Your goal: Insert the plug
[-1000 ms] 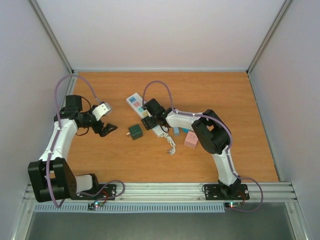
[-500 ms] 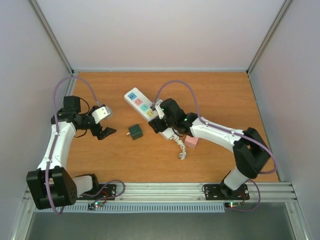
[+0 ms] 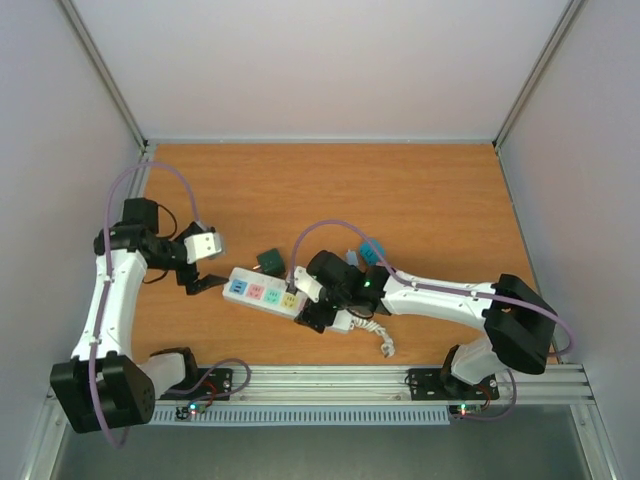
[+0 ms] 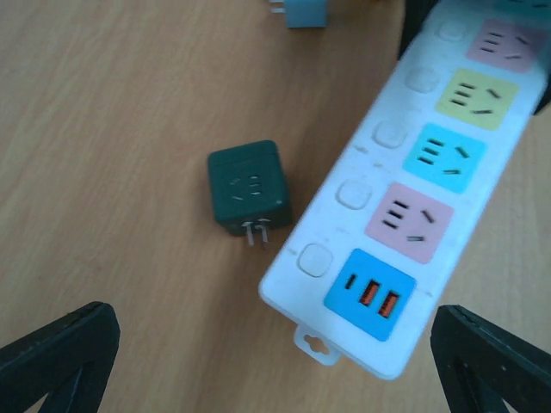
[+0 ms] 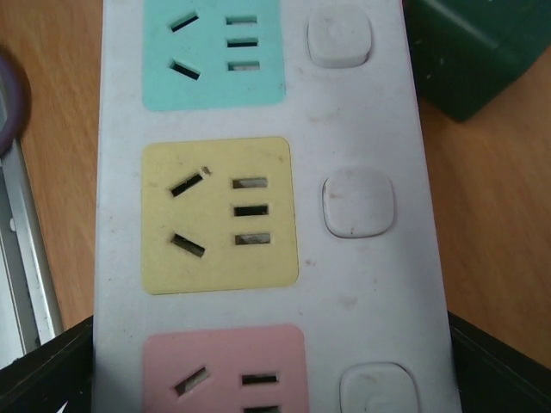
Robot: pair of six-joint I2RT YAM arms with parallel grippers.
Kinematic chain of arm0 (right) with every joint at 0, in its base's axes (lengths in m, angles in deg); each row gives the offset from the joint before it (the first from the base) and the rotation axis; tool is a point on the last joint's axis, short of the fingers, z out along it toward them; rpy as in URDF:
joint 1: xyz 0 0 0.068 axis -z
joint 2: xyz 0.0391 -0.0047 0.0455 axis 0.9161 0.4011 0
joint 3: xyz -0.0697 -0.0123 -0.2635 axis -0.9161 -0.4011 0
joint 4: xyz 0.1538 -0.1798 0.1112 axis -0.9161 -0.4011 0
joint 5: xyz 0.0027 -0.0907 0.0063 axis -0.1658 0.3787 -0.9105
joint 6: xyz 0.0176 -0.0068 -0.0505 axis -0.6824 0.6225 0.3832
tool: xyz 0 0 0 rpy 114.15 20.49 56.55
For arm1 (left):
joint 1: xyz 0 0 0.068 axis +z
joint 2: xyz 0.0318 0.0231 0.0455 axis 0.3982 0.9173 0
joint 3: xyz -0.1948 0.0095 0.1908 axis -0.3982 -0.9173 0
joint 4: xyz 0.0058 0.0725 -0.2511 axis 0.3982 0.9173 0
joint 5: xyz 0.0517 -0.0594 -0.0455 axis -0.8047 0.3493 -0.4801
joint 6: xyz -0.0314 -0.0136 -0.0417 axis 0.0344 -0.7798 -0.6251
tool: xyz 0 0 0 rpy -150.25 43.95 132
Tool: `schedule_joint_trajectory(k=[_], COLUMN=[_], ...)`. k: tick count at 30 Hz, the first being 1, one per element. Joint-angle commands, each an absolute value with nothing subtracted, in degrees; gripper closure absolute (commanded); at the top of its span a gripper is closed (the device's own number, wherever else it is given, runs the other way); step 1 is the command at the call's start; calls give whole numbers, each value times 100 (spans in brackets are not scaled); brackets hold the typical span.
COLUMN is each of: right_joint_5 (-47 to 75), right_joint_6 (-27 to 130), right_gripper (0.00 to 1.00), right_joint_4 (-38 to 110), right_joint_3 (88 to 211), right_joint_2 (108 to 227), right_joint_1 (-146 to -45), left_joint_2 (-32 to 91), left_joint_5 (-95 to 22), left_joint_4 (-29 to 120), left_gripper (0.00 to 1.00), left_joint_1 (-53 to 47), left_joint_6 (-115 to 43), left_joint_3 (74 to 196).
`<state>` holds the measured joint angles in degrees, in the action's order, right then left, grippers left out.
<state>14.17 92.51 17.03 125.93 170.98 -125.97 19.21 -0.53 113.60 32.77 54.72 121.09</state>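
The white power strip with coloured sockets is held up over the front middle of the table. My right gripper is shut on its cord end; in the right wrist view its fingers clamp the strip's two long sides. A dark green plug lies on its side just behind the strip, prongs toward it. My left gripper is open and empty, left of the strip's USB end, above the table.
A light blue plug lies behind the right arm and shows at the top of the left wrist view. The strip's coiled white cord trails toward the front rail. The green plug's corner also shows in the right wrist view.
My right gripper has lifted the power strip and carried it from the back middle to the front, turning it to lie left-right. My left arm has drawn back a little toward the front.
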Motion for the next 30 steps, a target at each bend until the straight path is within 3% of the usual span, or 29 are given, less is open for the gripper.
schedule_joint_trajectory(k=[1, 11, 13, 14, 15, 16, 21, 25, 30], right_joint_5=[1276, 1419, 1532, 1602, 1659, 1676, 1891, 2429, 3718], right_joint_6=[9407, 9604, 9605, 9584, 9527, 9482, 8734, 7201, 4377], right_gripper=[91, 77, 69, 54, 17, 3, 1, 1, 1], right_joint_4=[1710, 1709, 1757, 1791, 1827, 1857, 2641, 3347, 2423], right_joint_3=[12687, 12841, 12856, 12857, 12864, 12865, 12524, 12210, 12320], right_joint_2=[17353, 18648, 18725, 18719, 18689, 18622, 17663, 16755, 16276], right_joint_1=[-12737, -12753, -12754, -12753, -12753, -12753, -12753, -12733, -12586], left_joint_2=[1614, 1882, 1934, 1932, 1922, 1903, 1976, 2174, 2503], left_joint_5=[117, -449, -534, -570, -602, -638, -903, -1061, -1270], left_joint_4=[12006, 11797, 11745, 11692, 11610, 11476, 10631, 10158, 9771], left_gripper=[0, 2, 2, 2, 2, 2, 2, 4, 5], left_joint_1=[3262, 2836, 2784, 2744, 2696, 2632, 2121, 1882, 1615], left_joint_6=[6490, 6866, 6927, 6938, 6944, 6922, 6515, 6281, 6137], left_joint_3=[11744, 10958, 10866, 10808, 10749, 10675, 10362, 10263, 10227])
